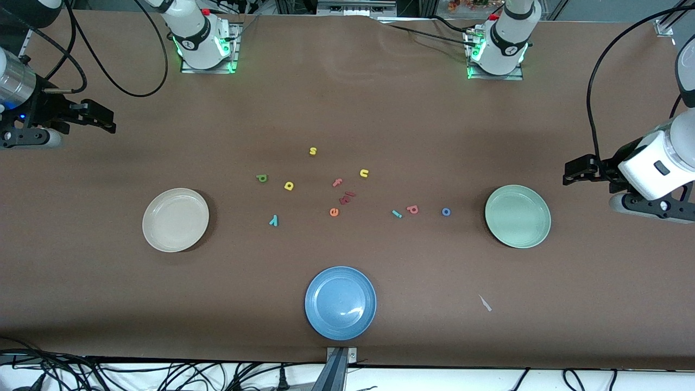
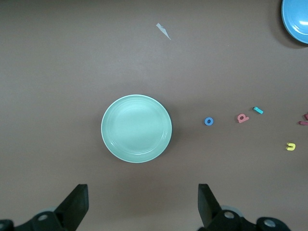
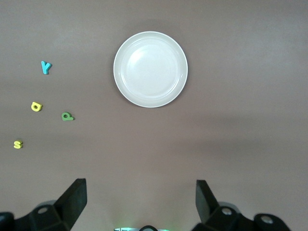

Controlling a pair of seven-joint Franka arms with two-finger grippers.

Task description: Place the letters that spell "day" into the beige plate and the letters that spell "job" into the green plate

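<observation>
Letters (image 1: 274, 220) loose mid-table, beige plate (image 1: 175, 220) and green plate (image 1: 517, 216) bare — both pincers apart, at table ends.

Both arms are waiting raised at the table's ends, the left gripper (image 2: 142, 207) and right gripper (image 3: 140, 204) hanging with jaws spread wide.

The blue plate (image 2: 297, 20) is cut by the left wrist view's edge. Beside the pink f (image 1: 337, 182), a cluster of reddish letters (image 1: 346, 197) is too small to read. Both arms run off the front view's sides.
</observation>
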